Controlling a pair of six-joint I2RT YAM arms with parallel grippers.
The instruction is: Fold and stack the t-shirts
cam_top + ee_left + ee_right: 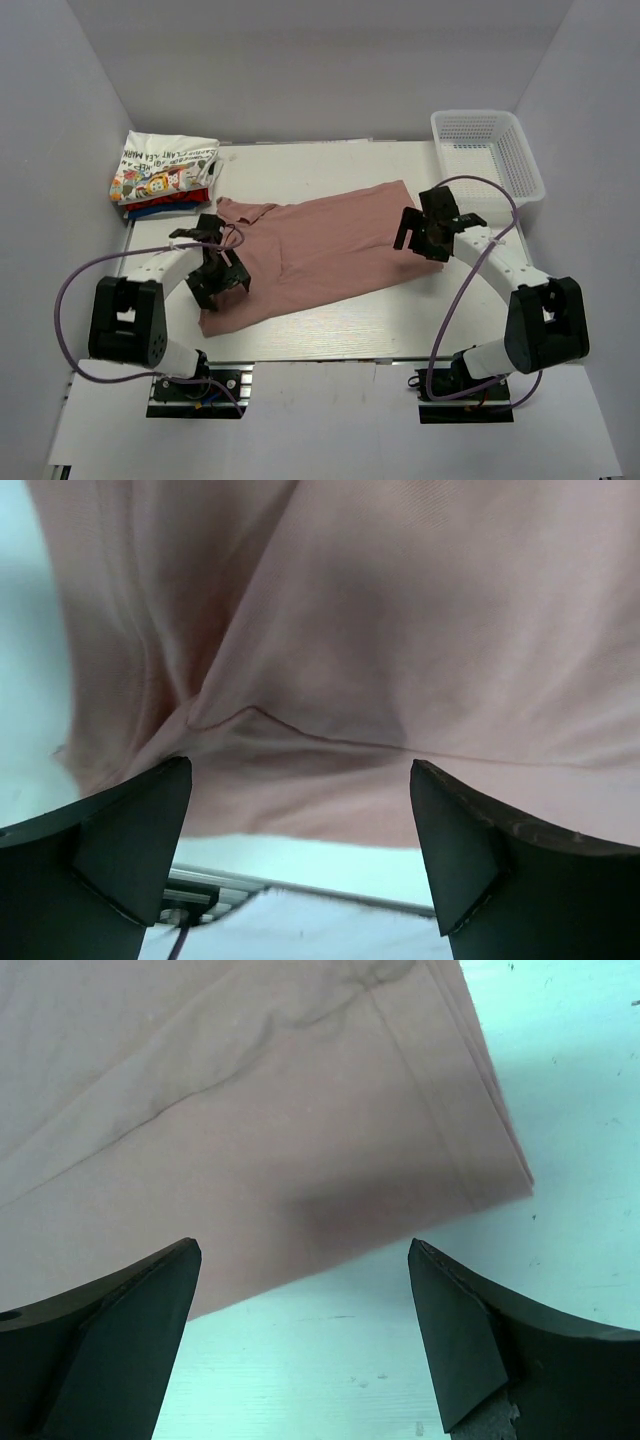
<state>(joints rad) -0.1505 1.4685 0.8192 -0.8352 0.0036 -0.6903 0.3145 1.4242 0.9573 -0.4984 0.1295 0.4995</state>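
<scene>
Left jaws and right jaws spread wide, holding nothing, above the pink t-shirt (320, 250).

Dusty-pink tee (320, 250) lies part-folded mid-table; folded tees (163, 173) stacked far-left.

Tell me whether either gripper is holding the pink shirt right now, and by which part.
Nothing is held. The left gripper is open over one end of the pink shirt, and the right gripper is open over a corner at the other end.
</scene>
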